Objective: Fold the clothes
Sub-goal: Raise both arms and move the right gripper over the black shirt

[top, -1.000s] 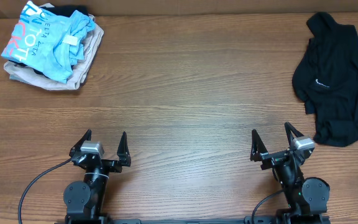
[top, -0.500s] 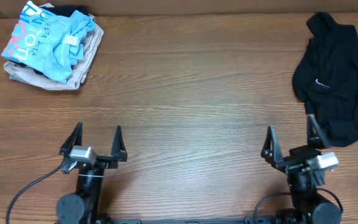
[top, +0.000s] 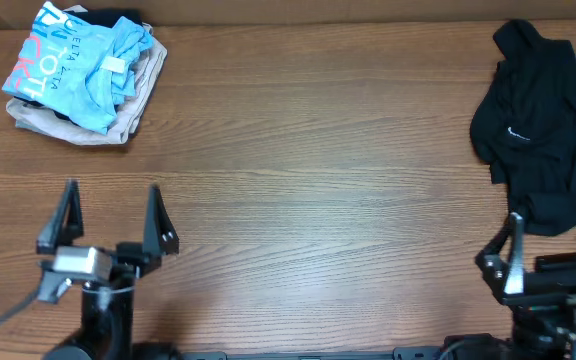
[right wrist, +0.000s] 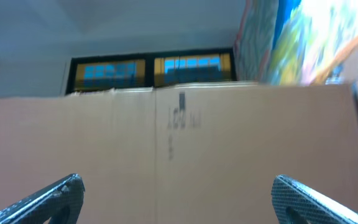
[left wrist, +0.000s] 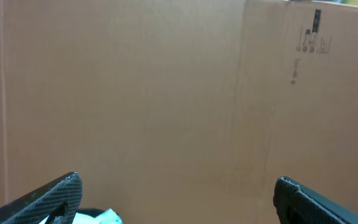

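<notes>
overhead view: the black shirt lies crumpled and unfolded on the wooden table at 2 o'clock, close to the right edge, with its small white logo facing up. the left gripper stands at 8 o'clock with jaws spread wide, holding nothing, well apart from the black shirt. the right gripper stands at 4 o'clock, jaws likewise wide and holding nothing. seen from above, it sits just at the lower hem of the black shirt; contact cannot be confirmed from this angle. a light blue shirt with lettering rests on a beige garment at 10 o'clock, in the far left corner. left wrist view: the spread fingers frame a plain cardboard wall. a pale scrap at 7 o'clock of that picture may be fabric, but too little shows to tell. right wrist view: the spread jaws frame a similar cardboard wall, with lit windows above it at 12 o'clock.
</notes>
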Controlling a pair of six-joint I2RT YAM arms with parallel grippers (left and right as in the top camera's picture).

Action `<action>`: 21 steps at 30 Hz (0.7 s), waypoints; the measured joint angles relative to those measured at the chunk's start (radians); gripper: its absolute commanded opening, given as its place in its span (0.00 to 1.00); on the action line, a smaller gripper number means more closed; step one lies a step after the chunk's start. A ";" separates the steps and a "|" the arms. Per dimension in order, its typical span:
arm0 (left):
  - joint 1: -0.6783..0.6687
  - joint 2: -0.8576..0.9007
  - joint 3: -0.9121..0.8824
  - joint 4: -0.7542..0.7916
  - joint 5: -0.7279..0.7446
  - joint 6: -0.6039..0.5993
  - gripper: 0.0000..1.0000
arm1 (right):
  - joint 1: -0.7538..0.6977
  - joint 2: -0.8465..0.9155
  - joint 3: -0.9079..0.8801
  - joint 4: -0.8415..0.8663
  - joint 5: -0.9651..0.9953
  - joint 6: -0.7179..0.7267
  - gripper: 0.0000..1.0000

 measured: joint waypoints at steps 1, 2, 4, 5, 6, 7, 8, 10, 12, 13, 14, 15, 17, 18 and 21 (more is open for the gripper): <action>0.000 0.035 0.036 -0.014 0.004 0.011 1.00 | 0.000 0.017 0.034 -0.021 0.002 -0.015 1.00; 0.000 0.072 0.077 -0.038 0.011 0.022 1.00 | 0.000 0.037 0.073 -0.058 0.003 -0.036 1.00; 0.000 0.155 0.177 -0.117 0.023 0.048 1.00 | 0.000 0.089 0.157 -0.139 0.005 -0.069 1.00; 0.000 0.192 0.225 -0.164 0.026 0.058 1.00 | 0.000 0.121 0.202 -0.188 0.005 -0.085 1.00; 0.000 0.241 0.290 -0.224 0.030 0.066 1.00 | 0.000 0.154 0.251 -0.243 0.005 -0.096 1.00; 0.000 0.292 0.356 -0.275 0.032 0.074 1.00 | 0.000 0.213 0.336 -0.344 0.006 -0.109 1.00; 0.000 0.343 0.426 -0.326 0.034 0.084 1.00 | 0.000 0.230 0.354 -0.357 0.005 -0.111 1.00; 0.000 0.447 0.573 -0.455 0.037 0.095 1.00 | 0.000 0.323 0.475 -0.499 0.006 -0.121 1.00; 0.000 0.560 0.738 -0.590 0.040 0.103 1.00 | 0.000 0.428 0.607 -0.634 0.006 -0.126 1.00; 0.000 0.615 0.819 -0.659 0.042 0.108 1.00 | 0.000 0.485 0.676 -0.706 0.006 -0.128 1.00; 0.000 0.669 0.901 -0.738 0.042 0.113 1.00 | 0.000 0.541 0.745 -0.774 0.006 -0.129 1.00; 0.000 0.718 0.977 -0.803 0.042 0.114 1.00 | 0.000 0.601 0.818 -0.846 0.005 -0.129 1.00; 0.000 0.821 1.132 -0.947 0.045 0.121 1.00 | 0.000 0.712 0.955 -0.985 0.006 -0.124 1.00; 0.000 0.870 1.203 -1.017 0.045 0.128 1.00 | 0.000 0.766 1.020 -1.044 0.005 -0.120 1.00; 0.000 1.004 1.380 -1.184 0.045 0.152 1.00 | 0.000 0.937 1.217 -1.247 0.005 -0.105 1.00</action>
